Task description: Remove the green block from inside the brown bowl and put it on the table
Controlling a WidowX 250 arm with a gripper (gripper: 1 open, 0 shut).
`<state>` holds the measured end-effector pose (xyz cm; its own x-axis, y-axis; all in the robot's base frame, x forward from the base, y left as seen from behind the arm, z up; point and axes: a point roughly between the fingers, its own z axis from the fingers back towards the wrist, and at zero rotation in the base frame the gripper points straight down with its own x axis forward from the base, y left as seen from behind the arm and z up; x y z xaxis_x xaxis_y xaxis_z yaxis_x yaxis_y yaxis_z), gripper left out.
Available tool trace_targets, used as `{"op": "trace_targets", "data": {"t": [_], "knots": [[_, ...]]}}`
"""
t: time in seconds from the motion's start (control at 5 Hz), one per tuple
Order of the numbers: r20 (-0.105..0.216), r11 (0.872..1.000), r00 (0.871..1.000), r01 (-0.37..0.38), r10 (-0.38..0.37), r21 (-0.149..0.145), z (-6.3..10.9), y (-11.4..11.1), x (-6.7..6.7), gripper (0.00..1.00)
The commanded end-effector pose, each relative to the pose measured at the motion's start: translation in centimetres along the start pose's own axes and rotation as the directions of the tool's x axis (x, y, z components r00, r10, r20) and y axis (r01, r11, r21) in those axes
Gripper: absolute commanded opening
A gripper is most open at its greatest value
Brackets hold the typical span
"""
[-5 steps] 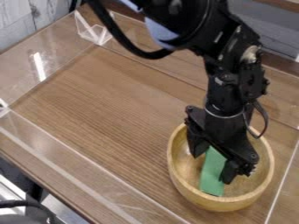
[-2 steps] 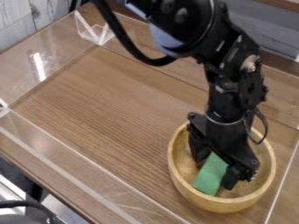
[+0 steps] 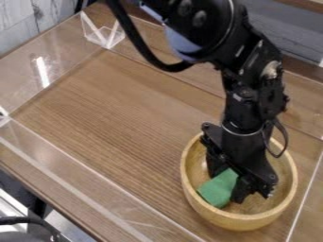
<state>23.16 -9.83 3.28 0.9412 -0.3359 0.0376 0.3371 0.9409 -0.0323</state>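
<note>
Grasp step: black robot gripper [image 3: 243,176] points down inside the round tan wooden bowl [image 3: 202,163], jaws around the bright green rectangular block [image 3: 222,186] lying in it; seemingly not fully clamped. Next: firm grip, lift clear of rim, move to brown wood-grain table [image 3: 113,113]

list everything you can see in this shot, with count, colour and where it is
block: one, green, inside the bowl, lying tilted toward its near left side, at the end effector
bowl: one, light tan wood, lower right of the table
table: one, brown wood grain, fills most of the view
walls: clear acrylic, low, along the table's edges
arm: one, black, coming in from the top and reaching down into the bowl
end effector: one, black, pointing down inside the bowl, jaws at the block; grip cannot be told
</note>
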Motion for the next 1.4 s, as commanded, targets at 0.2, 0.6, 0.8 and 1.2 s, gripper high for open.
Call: {"op": "trace_targets", "data": {"t": [0.2, 0.6, 0.8, 1.2], "knots": [[0.04, 1.0, 0.999, -0.012, 0.012, 0.005, 2.9, 0.6, 1.2, 0.0], [0.043, 1.0, 0.999, -0.027, 0.027, 0.002, 4.5, 1.0, 1.0, 0.0], [0.048, 0.999, 0.998, -0.037, 0.037, 0.002, 5.6, 1.3, 0.8, 0.0], [0.097, 0.995, 0.99, -0.104, 0.102, 0.015, 10.2, 2.8, 0.4, 0.0]]}}
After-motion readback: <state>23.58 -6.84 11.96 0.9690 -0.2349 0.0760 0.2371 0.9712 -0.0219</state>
